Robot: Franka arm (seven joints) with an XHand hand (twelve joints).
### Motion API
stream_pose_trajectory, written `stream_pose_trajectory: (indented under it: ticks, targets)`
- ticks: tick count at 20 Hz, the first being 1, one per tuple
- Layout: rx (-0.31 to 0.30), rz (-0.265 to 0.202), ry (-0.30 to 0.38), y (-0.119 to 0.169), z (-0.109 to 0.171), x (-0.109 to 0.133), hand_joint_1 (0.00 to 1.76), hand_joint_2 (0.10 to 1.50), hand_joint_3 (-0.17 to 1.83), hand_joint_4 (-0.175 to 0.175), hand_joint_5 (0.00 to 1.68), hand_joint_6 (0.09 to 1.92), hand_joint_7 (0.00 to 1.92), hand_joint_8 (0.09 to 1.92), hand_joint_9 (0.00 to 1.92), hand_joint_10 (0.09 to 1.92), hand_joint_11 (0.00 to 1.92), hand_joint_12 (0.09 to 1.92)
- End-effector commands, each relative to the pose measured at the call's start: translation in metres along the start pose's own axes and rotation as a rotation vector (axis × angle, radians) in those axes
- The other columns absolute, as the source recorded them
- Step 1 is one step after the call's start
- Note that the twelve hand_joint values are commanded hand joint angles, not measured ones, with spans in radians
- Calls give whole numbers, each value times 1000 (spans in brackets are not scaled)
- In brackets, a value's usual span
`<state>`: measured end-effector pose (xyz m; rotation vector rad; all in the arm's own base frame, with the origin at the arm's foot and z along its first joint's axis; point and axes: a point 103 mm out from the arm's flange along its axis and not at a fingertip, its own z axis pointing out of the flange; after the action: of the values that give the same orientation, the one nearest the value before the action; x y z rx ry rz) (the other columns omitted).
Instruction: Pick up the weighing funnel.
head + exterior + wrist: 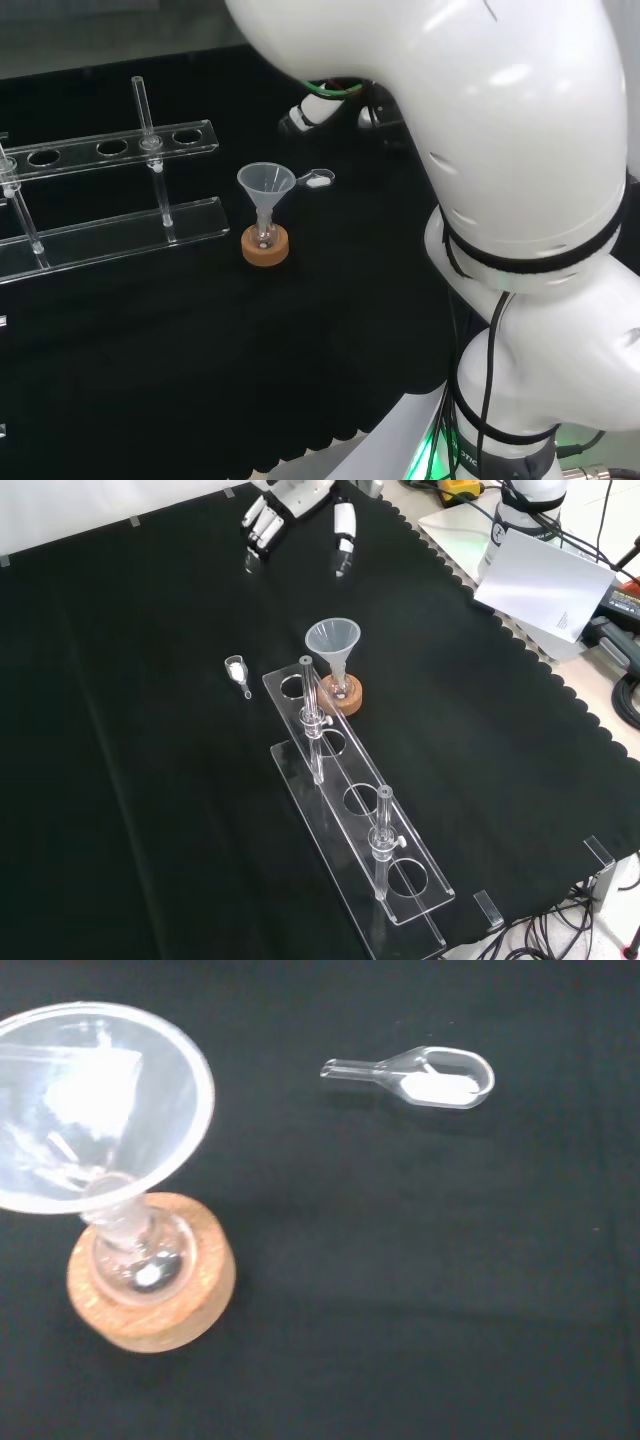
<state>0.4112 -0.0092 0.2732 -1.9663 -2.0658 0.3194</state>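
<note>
hand: black and white robot hand over the cloth's far edge in front view, fingers relaxed and apart, empty | target: small clear weighing funnel holding white powder, lying on black cloth, well apart from hand, bare cloth between | nearby: big clear cone funnel on cork ring, clear plastic rack

No text, label or number can be read. A white sheet of paper at the front view's upper right bears small print, too tiny to make out.
</note>
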Motion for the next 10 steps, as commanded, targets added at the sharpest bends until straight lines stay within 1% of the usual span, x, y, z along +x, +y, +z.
stream_pose_trajectory:
  ticks: [1,4,5,7,10]
  targets:
    - [-13,-1,3,12,-8,-21,470,717,249,-48,280,87,190,723,509,667,219,1440]
    - [-23,6,15,16,-8,-29,472,718,248,-48,281,87,190,722,507,665,221,1438]
    - [-23,3,16,19,-10,-30,473,719,248,-48,282,87,190,722,507,664,221,1438]
    - [-28,3,23,25,-10,-42,473,720,247,-48,283,87,191,721,507,663,222,1437]
    - [-36,-2,39,37,-12,-50,506,729,250,-49,290,87,209,723,514,662,242,1429]
